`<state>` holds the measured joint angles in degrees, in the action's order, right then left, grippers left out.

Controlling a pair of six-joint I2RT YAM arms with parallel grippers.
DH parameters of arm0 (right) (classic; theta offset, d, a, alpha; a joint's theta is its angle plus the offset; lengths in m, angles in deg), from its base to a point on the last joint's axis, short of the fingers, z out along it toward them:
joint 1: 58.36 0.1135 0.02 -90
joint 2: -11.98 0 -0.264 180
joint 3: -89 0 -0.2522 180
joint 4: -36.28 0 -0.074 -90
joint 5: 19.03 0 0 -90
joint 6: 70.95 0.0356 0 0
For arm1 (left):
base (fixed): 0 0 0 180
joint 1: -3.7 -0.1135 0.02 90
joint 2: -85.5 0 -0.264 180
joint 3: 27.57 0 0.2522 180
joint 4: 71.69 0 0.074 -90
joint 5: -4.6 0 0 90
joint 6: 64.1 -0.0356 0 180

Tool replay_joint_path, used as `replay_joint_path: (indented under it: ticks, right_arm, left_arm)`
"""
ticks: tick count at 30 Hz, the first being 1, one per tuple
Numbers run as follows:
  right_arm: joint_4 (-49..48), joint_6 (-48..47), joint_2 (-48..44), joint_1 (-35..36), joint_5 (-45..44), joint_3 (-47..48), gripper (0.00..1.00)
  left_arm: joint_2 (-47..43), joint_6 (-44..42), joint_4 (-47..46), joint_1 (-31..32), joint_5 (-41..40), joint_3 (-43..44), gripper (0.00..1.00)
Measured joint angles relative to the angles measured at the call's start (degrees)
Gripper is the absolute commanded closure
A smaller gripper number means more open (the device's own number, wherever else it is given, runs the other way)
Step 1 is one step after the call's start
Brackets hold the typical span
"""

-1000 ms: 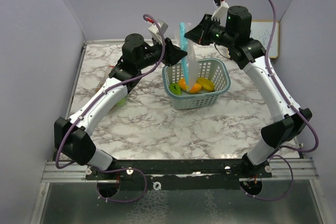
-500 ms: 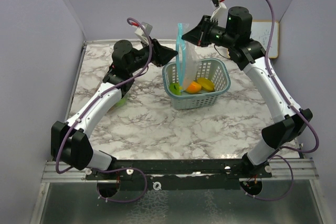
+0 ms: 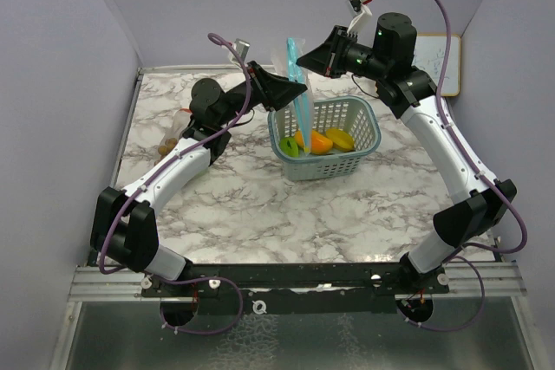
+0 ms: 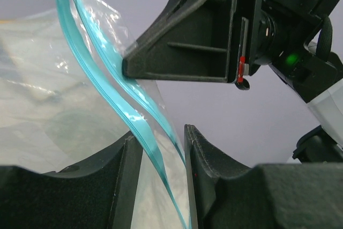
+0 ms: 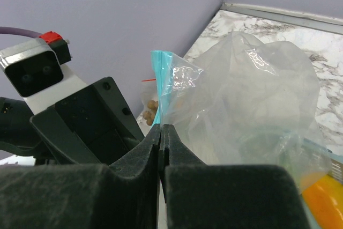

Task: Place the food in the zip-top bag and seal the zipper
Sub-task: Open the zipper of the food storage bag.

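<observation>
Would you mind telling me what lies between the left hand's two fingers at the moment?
The teal zipper strip of the zip-top bag runs through the gap between the fingers of the left hand; the left wrist view shows it.

Pinches the top of the zip-top bag [image 3: 303,115] with the right gripper [image 3: 299,61]; lets it hang straight below into the teal basket [image 3: 367,124]. Meets the bag's zipper edge with the left gripper [image 3: 303,93], just beneath the right. Below both, in the basket: mango [image 3: 319,142], star fruit, green apple [image 3: 291,148].
</observation>
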<state>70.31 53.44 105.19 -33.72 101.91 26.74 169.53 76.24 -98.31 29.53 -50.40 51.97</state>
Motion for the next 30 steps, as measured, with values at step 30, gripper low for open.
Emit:
replay_joint_path:
  ticks: [30]
  right_arm:
    - [-0.5, 0.3, 0.0, -0.4, -0.2, 2.5, 0.98]
  left_arm:
    - [-1.4, -0.1, 0.8, -0.3, 1.0, -4.7, 0.66]
